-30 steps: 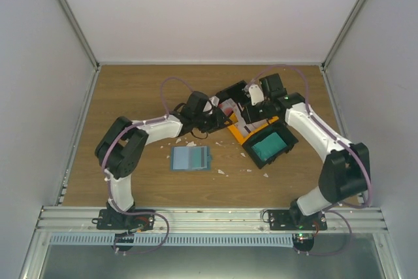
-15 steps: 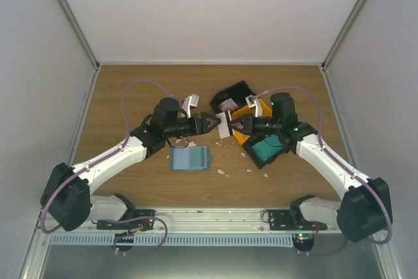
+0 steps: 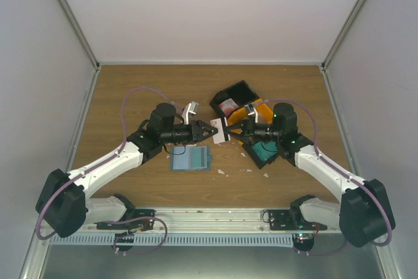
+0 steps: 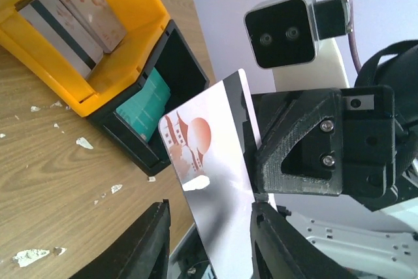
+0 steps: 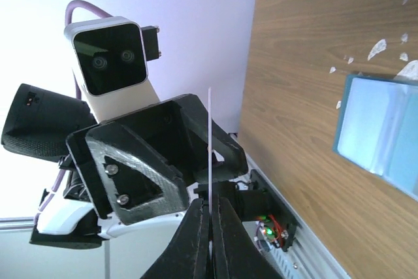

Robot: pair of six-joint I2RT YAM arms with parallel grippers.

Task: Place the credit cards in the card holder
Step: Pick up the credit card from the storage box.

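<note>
Top external view: a white, red-printed plastic credit card (image 3: 220,130) was pinched in the fully closed right jaws. The left jaws had been widened, then half-closed around it, grip unconfirmed: a handover was judged underway. The teal folding card holder (image 3: 190,159) was left below them.

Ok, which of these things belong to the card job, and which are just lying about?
Job: held card; spare cards; card holder.
Lying about: yellow tray; black tray with teal block; white scraps.
</note>
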